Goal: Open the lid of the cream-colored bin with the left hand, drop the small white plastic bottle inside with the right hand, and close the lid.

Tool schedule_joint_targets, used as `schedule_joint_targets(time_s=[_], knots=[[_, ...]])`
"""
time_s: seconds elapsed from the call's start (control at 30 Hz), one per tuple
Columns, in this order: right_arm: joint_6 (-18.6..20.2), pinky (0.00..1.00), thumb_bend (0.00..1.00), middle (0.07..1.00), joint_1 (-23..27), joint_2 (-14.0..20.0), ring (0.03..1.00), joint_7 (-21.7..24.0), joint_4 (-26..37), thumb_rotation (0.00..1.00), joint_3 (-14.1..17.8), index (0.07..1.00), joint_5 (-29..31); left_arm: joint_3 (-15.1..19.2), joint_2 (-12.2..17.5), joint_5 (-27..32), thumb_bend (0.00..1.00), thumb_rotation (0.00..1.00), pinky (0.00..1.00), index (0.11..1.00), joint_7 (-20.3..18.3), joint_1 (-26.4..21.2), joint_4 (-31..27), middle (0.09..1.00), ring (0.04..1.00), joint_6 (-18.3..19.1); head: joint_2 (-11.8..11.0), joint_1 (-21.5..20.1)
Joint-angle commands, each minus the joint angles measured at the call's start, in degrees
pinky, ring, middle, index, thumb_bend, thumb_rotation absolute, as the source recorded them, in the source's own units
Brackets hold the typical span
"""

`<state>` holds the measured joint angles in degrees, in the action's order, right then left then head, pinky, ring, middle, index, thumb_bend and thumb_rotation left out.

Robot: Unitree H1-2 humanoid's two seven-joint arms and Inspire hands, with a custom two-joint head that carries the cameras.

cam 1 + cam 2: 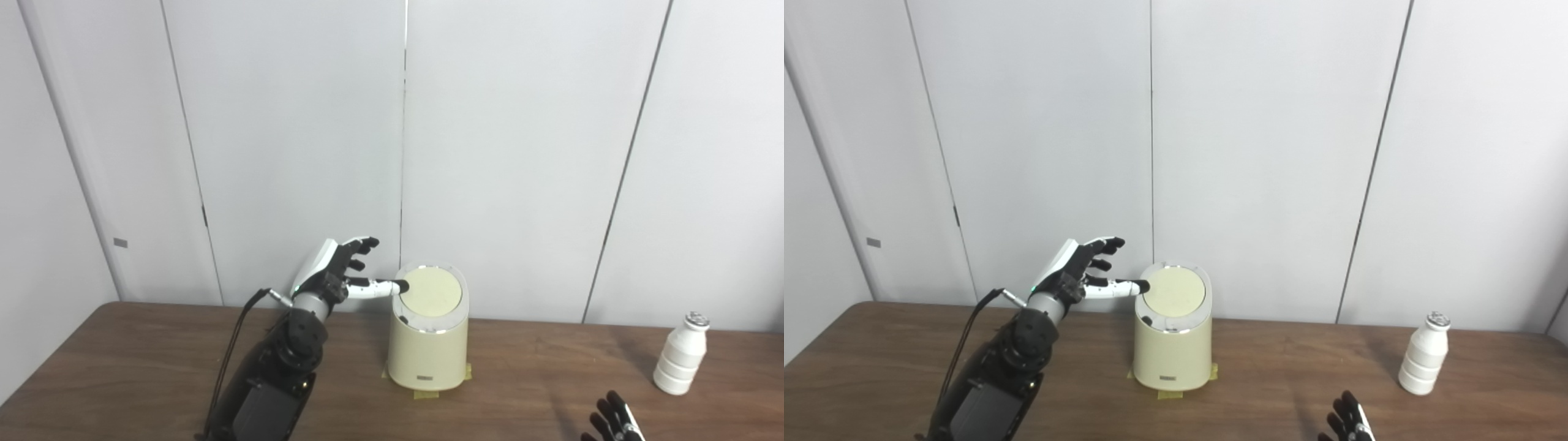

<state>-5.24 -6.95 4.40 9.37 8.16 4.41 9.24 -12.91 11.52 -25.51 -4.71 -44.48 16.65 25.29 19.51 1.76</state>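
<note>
Lid-opening step: left robot hand (334, 269), fingers spread and holding nothing, has one fingertip at the closed lid (430, 291) of the cream bin (427, 352), frame centre. Next likely a press or lift there. Bottle (680, 361) stands lower right, untouched; right robot hand (612, 422) barely visible, fingers apart, empty. Brown wood tabletop (153, 361), grey panel wall (520, 153).

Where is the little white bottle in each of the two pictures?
Left eye view: the bottle stands upright on the table, far right, near the picture's edge.
Right eye view: the bottle stands right of middle, farther from the edge.
Shared landmark: the cream bin taped to the table; the bottle is well to its right in both.
</note>
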Motion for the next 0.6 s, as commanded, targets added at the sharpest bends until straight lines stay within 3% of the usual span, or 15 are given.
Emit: schedule_joint_targets(time_s=[0.0, 0.33, 0.57], knots=[[-0.93, 0.92, 0.96, 0.992, -3.18, -1.41, 0.982, -0.12, -4.04, 0.57, -1.26, 1.000, 0.17, -0.61, 0.79, -1.82, 0.91, 0.33, 0.64, 0.889, 1.26, -5.20, 0.74, 0.909, 0.833, -2.72, -0.04, -0.03], [-0.78, 0.89, 0.93, 0.981, -3.16, -2.02, 0.985, -0.48, -4.09, 0.55, -1.54, 1.000, 0.05, -3.43, -0.04, -4.64, 0.95, 0.27, 0.65, 0.908, 1.70, -9.13, 6.12, 0.948, 0.865, -3.49, 0.29, -0.44], [-0.66, 0.85, 0.92, 0.978, -3.10, -2.14, 0.985, -0.87, -4.06, 0.56, -1.73, 1.000, -0.58, -4.97, -0.77, -6.43, 0.96, 0.26, 0.73, 0.920, 2.27, -10.20, 7.49, 0.968, 0.900, -4.55, 0.46, -0.48]])
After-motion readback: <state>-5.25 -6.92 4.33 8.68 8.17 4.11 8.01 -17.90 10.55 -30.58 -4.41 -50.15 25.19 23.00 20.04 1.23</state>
